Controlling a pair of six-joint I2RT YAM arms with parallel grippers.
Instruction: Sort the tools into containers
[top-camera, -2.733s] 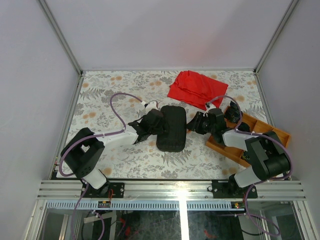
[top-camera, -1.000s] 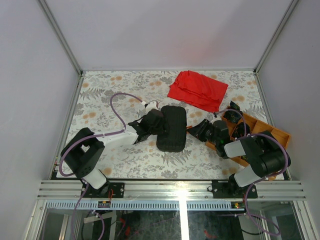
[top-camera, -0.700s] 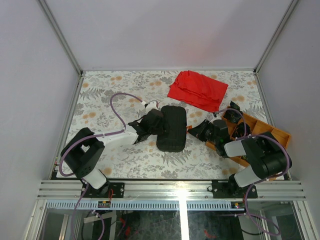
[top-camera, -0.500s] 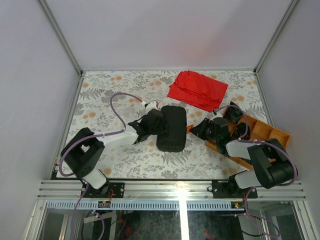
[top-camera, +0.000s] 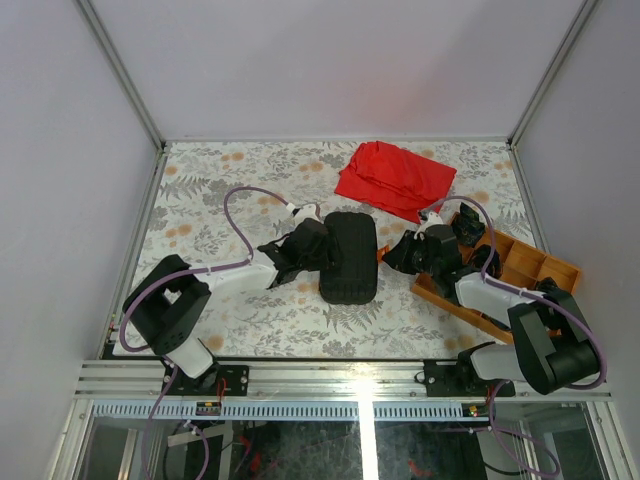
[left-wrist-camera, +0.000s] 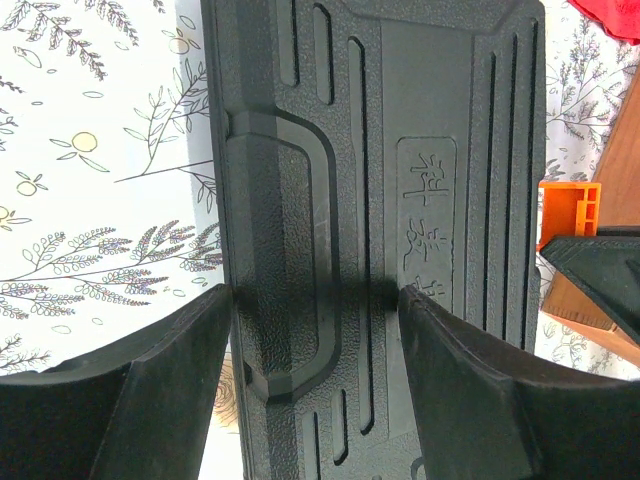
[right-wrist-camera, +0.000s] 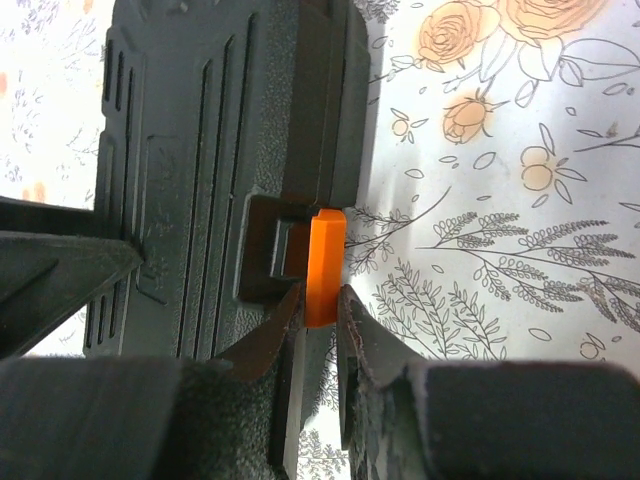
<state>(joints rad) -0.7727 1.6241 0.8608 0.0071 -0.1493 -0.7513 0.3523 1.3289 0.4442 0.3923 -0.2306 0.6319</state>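
Two robot arms are working on a closed black ribbed plastic tool case (top-camera: 348, 257) lying mid-worktop.

The left tool (left-wrist-camera: 315, 300) is clamping the case's edge between its fingers; the right tool (right-wrist-camera: 320, 300) is pinching the small orange latch (right-wrist-camera: 323, 265) narrowly. A crumpled red cloth (top-camera: 395, 178) is lying beyond.

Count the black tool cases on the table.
1. The black tool case lies closed at the table's centre, between both arms; others may be hidden behind the right arm.
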